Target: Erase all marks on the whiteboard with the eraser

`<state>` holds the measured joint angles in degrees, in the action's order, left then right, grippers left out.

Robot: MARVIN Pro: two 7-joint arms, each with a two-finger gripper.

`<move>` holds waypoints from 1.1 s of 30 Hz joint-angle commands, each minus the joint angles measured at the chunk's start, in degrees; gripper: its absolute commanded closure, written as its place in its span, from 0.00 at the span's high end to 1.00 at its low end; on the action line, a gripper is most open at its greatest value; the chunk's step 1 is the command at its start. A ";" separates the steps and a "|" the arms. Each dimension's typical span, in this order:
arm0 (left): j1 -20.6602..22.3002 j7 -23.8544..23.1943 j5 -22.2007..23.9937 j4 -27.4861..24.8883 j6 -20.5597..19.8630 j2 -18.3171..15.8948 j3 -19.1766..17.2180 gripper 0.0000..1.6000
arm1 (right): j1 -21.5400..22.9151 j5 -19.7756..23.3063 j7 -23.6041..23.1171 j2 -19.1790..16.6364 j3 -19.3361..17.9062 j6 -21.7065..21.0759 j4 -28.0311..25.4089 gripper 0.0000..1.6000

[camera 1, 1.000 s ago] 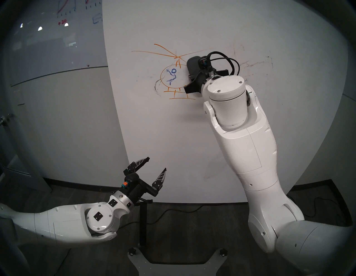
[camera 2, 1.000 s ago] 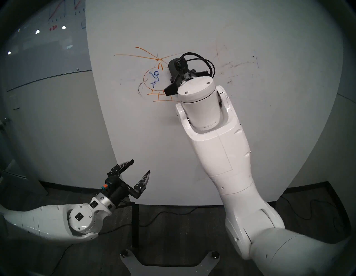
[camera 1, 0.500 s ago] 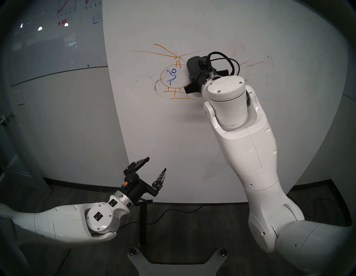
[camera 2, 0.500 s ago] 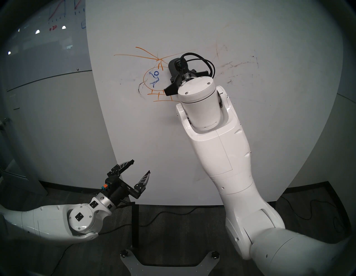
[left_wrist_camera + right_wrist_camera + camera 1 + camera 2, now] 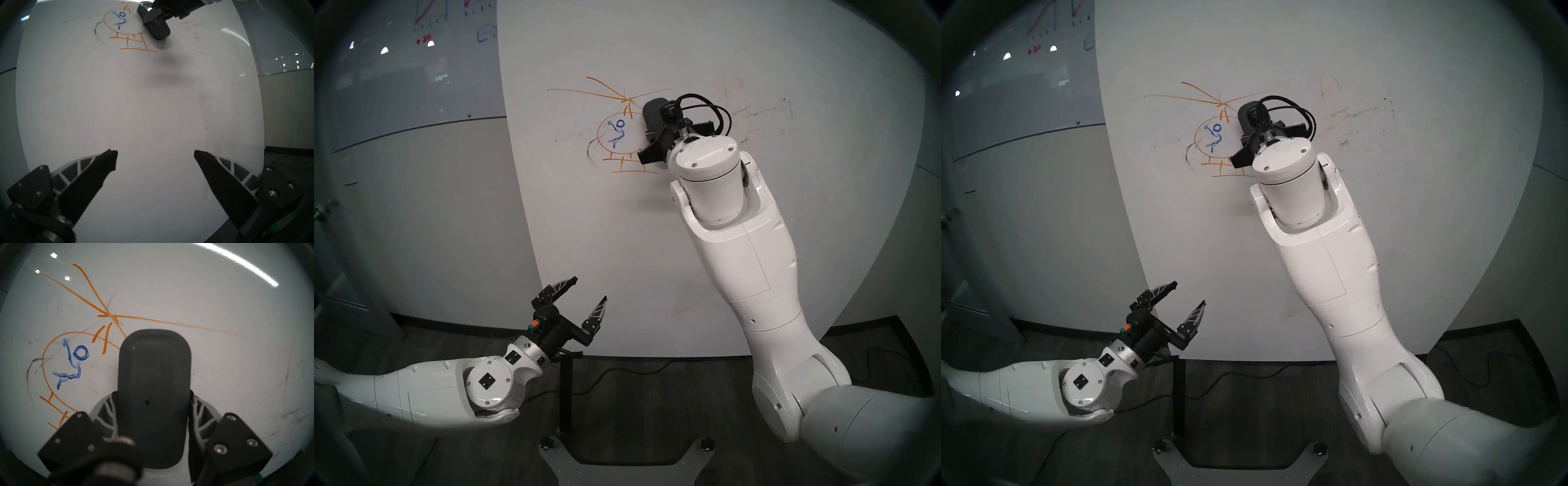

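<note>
Two arms up: right gripper (image 5: pixel 153 414) clenched on the eraser (image 5: pixel 153 378) beside the orange helicopter (image 5: pixel 619 135), left gripper (image 5: pixel 589 288) released, low against the whiteboard (image 5: pixel 619 237).

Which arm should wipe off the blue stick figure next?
The right. Its pincer already grips the eraser against the whiteboard, just right of the blue stick figure. The left pincer hangs open and empty, far below the drawing.
</note>
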<state>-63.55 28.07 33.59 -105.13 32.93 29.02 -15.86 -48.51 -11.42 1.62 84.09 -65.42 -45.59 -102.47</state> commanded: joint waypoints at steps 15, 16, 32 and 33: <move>0.45 0.00 0.02 -0.39 0.45 -0.13 -0.46 1.00 | -5.03 -1.38 1.54 -3.28 -3.96 -5.65 -8.50 0.00; 0.44 0.00 0.02 -0.39 0.46 -0.14 -0.46 1.00 | -5.29 -1.49 1.74 -3.20 -4.13 -6.06 -8.84 0.00; 0.45 0.02 0.01 -0.38 0.41 -0.12 -0.45 1.00 | 0.63 -1.79 0.35 0.01 0.61 0.37 0.55 0.00; 0.45 0.02 0.00 -0.37 0.40 -0.11 -0.45 1.00 | 1.02 -2.03 0.51 0.34 1.04 0.70 1.12 0.00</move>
<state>-63.53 28.08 33.59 -105.13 32.94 29.02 -15.85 -53.05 -13.72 2.94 81.38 -67.59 -49.41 -106.84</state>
